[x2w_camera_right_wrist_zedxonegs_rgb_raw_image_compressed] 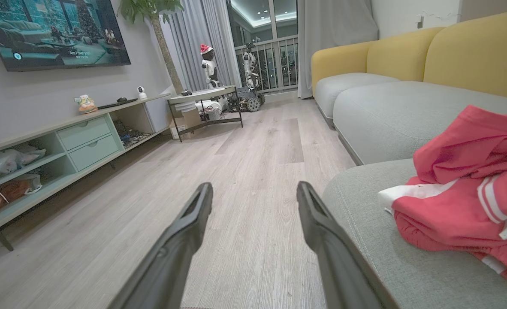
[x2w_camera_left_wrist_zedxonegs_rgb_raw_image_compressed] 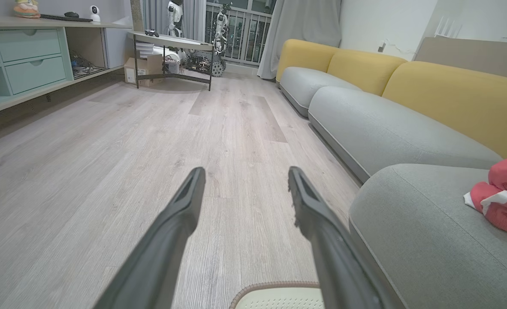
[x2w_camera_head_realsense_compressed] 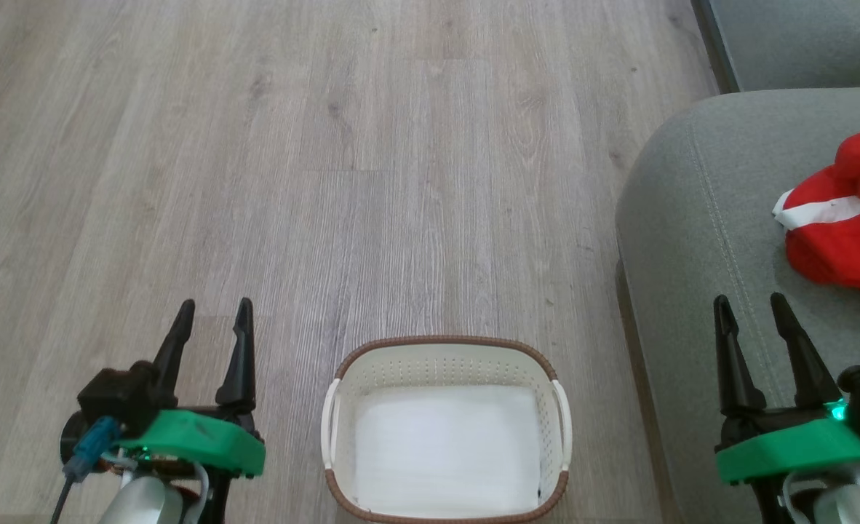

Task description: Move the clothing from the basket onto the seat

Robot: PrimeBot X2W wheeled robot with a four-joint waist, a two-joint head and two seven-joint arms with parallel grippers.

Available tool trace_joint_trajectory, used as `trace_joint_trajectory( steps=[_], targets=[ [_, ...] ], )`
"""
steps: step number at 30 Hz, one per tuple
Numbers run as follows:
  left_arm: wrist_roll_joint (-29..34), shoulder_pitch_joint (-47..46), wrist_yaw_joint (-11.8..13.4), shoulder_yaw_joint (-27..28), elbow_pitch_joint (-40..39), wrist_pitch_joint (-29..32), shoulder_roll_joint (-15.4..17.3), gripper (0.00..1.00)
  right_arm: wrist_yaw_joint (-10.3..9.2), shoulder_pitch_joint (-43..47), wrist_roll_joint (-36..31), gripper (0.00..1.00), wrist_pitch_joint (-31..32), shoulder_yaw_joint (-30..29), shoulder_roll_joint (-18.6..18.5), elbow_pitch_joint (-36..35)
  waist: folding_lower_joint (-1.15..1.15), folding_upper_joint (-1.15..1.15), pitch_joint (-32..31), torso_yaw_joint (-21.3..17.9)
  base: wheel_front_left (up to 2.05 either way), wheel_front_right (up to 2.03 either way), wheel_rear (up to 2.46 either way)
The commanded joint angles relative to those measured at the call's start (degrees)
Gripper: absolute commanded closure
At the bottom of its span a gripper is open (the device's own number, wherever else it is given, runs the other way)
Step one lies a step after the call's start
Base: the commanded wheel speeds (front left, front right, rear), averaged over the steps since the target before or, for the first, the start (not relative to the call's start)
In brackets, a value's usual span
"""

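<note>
Head: basket (x2w_camera_head_realsense_compressed: 444, 349) at six o'clock, no red inside; clothing (x2w_camera_head_realsense_compressed: 845, 218) at three o'clock on seat (x2w_camera_head_realsense_compressed: 692, 255). Left gripper (x2w_camera_head_realsense_compressed: 215, 302), right gripper (x2w_camera_head_realsense_compressed: 749, 298) parted, empty. Left wrist: jaws apart. Right wrist: clothing well in from seat edge. We judge task done.

Two grippers (x2w_camera_head_realsense_compressed: 215, 302) (x2w_camera_head_realsense_compressed: 749, 298), one basket (x2w_camera_head_realsense_compressed: 444, 340), one clothing pile (x2w_camera_head_realsense_compressed: 848, 233)

Living room: sofa (x2w_camera_right_wrist_zedxonegs_rgb_raw_image_compressed: 365, 214), wall TV (x2w_camera_right_wrist_zedxonegs_rgb_raw_image_compressed: 56, 34), drawer unit (x2w_camera_right_wrist_zedxonegs_rgb_raw_image_compressed: 86, 139), perhaps balcony (x2w_camera_right_wrist_zedxonegs_rgb_raw_image_compressed: 264, 56)
</note>
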Motion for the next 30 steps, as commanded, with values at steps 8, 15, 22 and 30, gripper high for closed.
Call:
trace_joint_trajectory(
  steps=[8, 15, 22, 30],
  targets=[
    [2.26, -1.58, -1.89, 4.24, -0.49, -0.60, -0.89, 0.00, -0.02, -2.17, -0.21, 0.00, -0.84, 1.73, -0.52, -1.14, 0.00, 0.00, 0.09, -0.18, 0.00, 0.00, 0.00],
    [3.43, -1.58, -3.04, 5.26, 0.52, -0.60, -1.86, 0.00, -0.02, -2.48, -0.04, 0.00, -0.96, 2.00, -0.45, -0.77, 0.00, 0.00, 0.02, -0.38, 0.00, 0.00, 0.00],
    [4.28, -1.56, -3.82, 5.97, 1.25, -0.60, -2.54, 0.00, -0.02, -2.65, 0.15, 0.00, -1.06, 2.22, -0.47, -0.45, 0.00, 0.00, -0.04, -0.59, 0.00, 0.00, 0.00],
    [2.47, 0.42, -4.39, 3.90, 5.27, 0.62, -3.91, 1.00, 0.00, 0.11, 1.48, 1.00, -0.04, 1.33, 0.60, 3.63, 0.00, 0.00, -0.02, -0.71, 0.00, 0.00, 0.00]
  ],
)
